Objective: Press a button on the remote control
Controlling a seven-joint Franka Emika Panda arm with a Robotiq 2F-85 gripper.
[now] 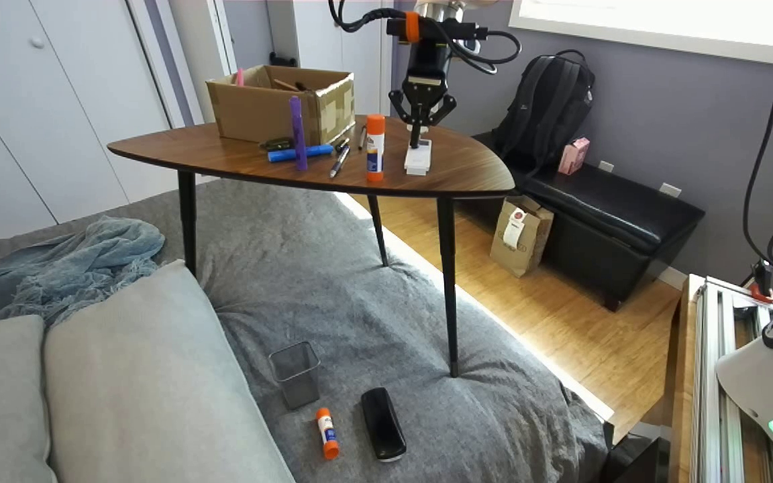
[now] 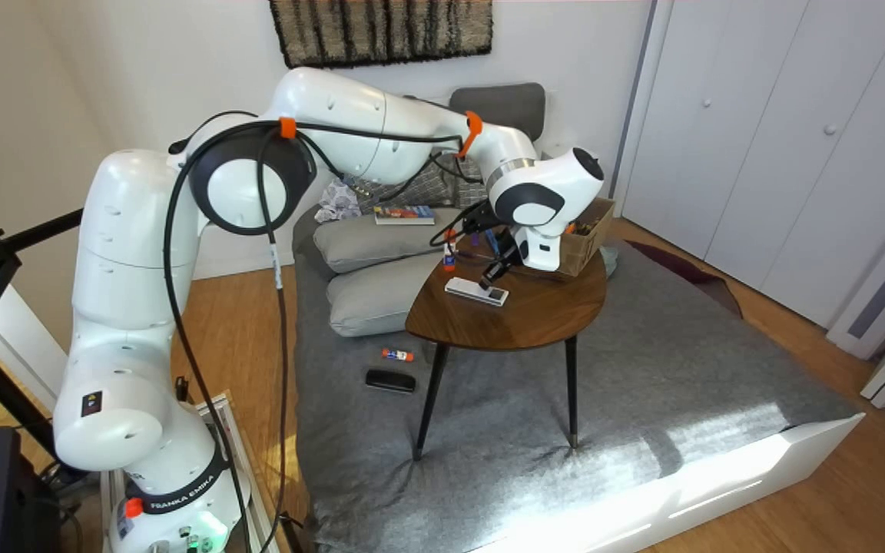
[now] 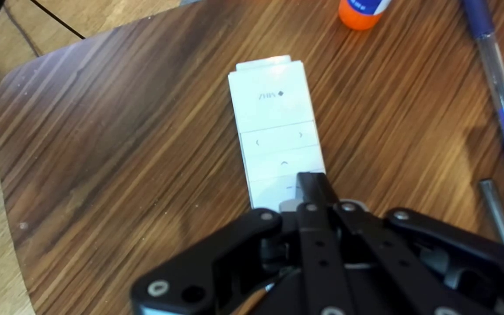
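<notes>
Your tool [image 1: 415, 143] has its fingertips brought together, with nothing visible in their grip, so it should serve as a blunt poker. The remote control [image 3: 274, 109] lies flat on the surface [image 3: 125, 175], marked face up, directly below you. You cannot tell whether the tip touches that face or hangs just above it.

The press turns on how the two line up. In the wrist view the remote's long axis runs away from you, its far end leaning a little left. Your tip covers part of the right long side, just beside two dash marks; the arrow marks lie farther along. A straight push downward looks like the next step, but judge a slight shift left first: pressing so close to the long edge could tilt or skid the remote.

For room, bare wood runs left in the wrist view out to the rounded edge; the blue-capped pen [image 3: 497, 78] lies well apart on the right. In an exterior view the glue stick [image 1: 375, 151] stands upright just left of the remote, whose near end lies near the surface's near edge, so avoid pushing it that way.
</notes>
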